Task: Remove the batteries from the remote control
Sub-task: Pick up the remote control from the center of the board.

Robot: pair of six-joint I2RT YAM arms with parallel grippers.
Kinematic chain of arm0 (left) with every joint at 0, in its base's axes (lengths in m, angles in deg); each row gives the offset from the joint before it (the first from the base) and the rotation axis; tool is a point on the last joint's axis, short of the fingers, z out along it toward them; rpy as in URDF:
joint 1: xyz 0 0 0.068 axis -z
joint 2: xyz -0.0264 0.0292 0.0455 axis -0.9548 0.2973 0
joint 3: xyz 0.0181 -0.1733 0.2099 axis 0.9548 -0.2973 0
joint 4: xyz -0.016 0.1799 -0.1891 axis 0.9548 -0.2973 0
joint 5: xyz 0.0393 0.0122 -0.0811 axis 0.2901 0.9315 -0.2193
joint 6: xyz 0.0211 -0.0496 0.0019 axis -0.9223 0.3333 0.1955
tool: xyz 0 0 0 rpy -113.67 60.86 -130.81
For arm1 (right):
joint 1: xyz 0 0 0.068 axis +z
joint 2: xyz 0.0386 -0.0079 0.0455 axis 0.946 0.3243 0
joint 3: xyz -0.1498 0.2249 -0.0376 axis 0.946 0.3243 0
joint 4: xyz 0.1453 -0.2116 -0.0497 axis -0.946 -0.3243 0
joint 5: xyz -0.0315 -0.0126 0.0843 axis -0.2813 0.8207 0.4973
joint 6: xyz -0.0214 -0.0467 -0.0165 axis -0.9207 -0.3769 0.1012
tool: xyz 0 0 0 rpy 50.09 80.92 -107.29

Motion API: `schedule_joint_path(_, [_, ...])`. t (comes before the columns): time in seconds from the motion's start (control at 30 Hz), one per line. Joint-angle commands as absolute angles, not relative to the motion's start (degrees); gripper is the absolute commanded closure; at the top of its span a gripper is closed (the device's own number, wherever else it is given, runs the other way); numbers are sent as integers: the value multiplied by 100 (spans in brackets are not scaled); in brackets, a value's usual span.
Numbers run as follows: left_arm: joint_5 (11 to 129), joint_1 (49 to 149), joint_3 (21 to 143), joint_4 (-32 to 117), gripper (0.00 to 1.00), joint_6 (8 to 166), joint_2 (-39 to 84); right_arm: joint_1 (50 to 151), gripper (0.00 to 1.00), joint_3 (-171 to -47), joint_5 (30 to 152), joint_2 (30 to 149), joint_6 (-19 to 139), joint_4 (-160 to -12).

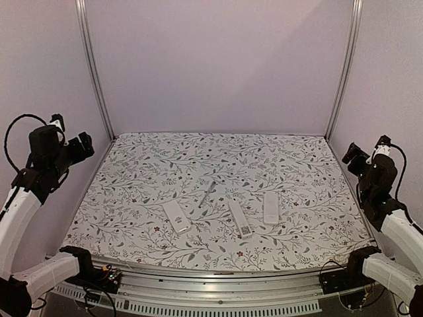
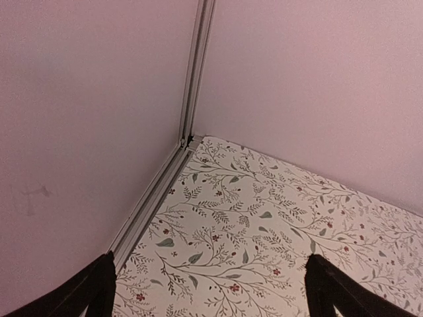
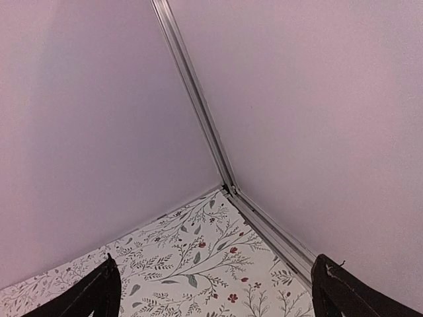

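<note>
Left gripper point(image 1: 84, 144) hangs high at the left side, jaws wide, holding nothing. On the table point(image 1: 297, 165), near the middle: left remote point(image 1: 176, 216), thin grey tool point(image 1: 207, 194), middle remote point(image 1: 238, 218), right remote point(image 1: 270, 207). Right gripper point(image 1: 353, 155) is raised on the right, wide open, empty.

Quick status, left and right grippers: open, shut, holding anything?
Left gripper: jaws wide open, holding nothing.
Right gripper: jaws wide open, holding nothing.
</note>
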State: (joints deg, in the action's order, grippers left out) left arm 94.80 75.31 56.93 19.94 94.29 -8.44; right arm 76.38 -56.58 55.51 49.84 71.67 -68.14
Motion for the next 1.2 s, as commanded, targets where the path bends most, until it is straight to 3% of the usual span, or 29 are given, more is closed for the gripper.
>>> schedule_joint_path(0.0, [9345, 7499, 5646, 2024, 0, 9368, -817, 7650, 1, -5730, 5716, 4818, 7256, -7429])
schedule_joint_path(0.37, [8599, 7505, 5728, 2274, 0, 9167, -734, 7649, 1, -6365, 6613, 4915, 7171, -8071])
schedule_joint_path(0.5, [7773, 7590, 6178, 2407, 0, 9027, -424, 7653, 1, -6981, 7372, 5398, 7033, -8778])
schedule_joint_path(0.67, [7760, 8127, 6714, 2424, 0, 8915, 265, 8004, 1, -7430, 8125, 6282, 7134, -9295])
schedule_joint_path(0.9, [7449, 8544, 6509, 2811, 0, 8819, 714, 9555, 2, -7619, 7044, 7224, 7914, -9991])
schedule_joint_path(1.17, [7727, 8543, 6136, 2865, 0, 8738, 424, 10694, 3, -7611, 6739, 8499, 9009, -10199])
